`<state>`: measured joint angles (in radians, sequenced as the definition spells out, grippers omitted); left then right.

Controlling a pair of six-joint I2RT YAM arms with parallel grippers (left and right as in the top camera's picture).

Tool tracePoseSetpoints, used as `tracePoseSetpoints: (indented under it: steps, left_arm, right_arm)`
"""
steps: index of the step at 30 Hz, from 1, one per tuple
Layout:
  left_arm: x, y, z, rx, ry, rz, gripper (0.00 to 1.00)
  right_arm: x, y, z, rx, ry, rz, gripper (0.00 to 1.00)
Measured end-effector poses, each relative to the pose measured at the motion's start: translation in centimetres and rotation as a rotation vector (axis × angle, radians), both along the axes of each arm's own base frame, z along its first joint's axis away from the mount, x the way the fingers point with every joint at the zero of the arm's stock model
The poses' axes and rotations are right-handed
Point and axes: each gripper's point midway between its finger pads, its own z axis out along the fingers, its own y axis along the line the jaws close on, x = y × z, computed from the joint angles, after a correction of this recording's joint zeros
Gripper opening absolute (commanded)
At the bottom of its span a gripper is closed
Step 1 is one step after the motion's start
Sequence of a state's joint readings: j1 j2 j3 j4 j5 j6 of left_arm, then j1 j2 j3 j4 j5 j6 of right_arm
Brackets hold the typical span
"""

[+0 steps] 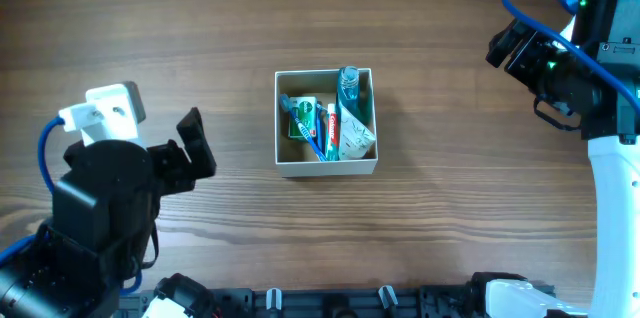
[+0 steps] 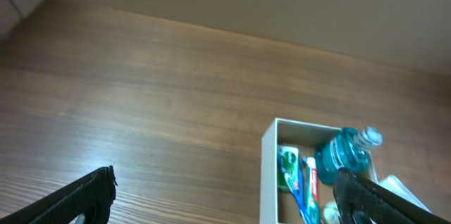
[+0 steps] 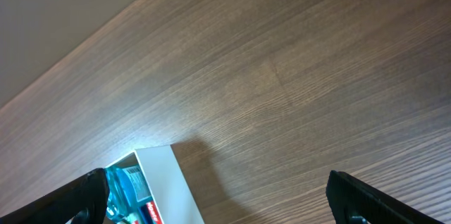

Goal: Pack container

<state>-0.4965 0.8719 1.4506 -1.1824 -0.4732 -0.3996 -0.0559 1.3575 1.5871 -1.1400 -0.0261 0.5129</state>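
Sitting mid table [image 1: 200, 18], container [image 1: 326, 166] holds blue bottle [image 1: 348, 83], toothpaste [image 1: 333, 128], green pkt [image 1: 303, 108] — both arms well apart from it. L gripper [image 2: 224, 182] wide, empty; R gripper [image 3: 215, 182] same.

Only legible mark: red "Colgate" on white tube [image 1: 333, 128] inside container [image 1: 327, 167]; green packet [image 1: 304, 118] print unreadable.

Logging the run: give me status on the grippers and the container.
Left gripper open, empty. Right gripper open, empty. Container mid-table, toiletries inside. Nothing in the way.
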Motion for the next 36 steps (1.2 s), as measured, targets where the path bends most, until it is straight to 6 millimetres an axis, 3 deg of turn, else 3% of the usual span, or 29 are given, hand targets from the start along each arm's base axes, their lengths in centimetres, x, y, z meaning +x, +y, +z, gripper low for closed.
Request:
tracePoseSetpoints:
  steps: [8,12,15,18,19,20,23,30,36]
  left_arm:
    - [1.3,3.8,2.4,0.018,-0.110,0.036,1.00]
    - [0.2,4.0,1.3,0.030,-0.177,0.000,1.00]
    - [-0.1,3.5,-2.1,0.032,-0.220,-0.039,1.00]
    - [-0.6,3.1,-8.9,0.027,-0.158,-0.063,1.00]
    - [-0.6,3.1,-9.4,0.027,-0.153,-0.064,1.00]
    - [-1.0,3.1,-12.7,0.020,-0.121,-0.067,1.00]
    - [-1.5,3.2,-17.5,0.015,-0.092,-0.064,1.00]
    - [-1.8,3.1,-23.7,0.012,-0.071,-0.073,1.00]
    - [-1.7,3.1,-26.3,0.013,-0.047,-0.069,1.00]
  right_arm:
    - [0.0,0.0,0.0,0.000,0.000,0.000,1.00]
    - [0.0,0.0,0.0,0.000,0.001,0.000,1.00]
    - [0.0,0.0,0.0,0.000,-0.001,0.000,1.00]
    - [0.0,0.0,0.0,0.000,-0.001,0.000,1.00]
    - [0.0,0.0,0.0,0.000,0.000,0.000,1.00]
    - [0.0,0.0,0.0,0.000,0.000,0.000,1.00]
    - [0.0,0.0,0.0,0.000,0.000,0.000,1.00]
    - [0.0,0.0,0.0,0.000,-0.001,0.000,1.00]
    - [0.0,0.0,0.0,0.000,-0.001,0.000,1.00]
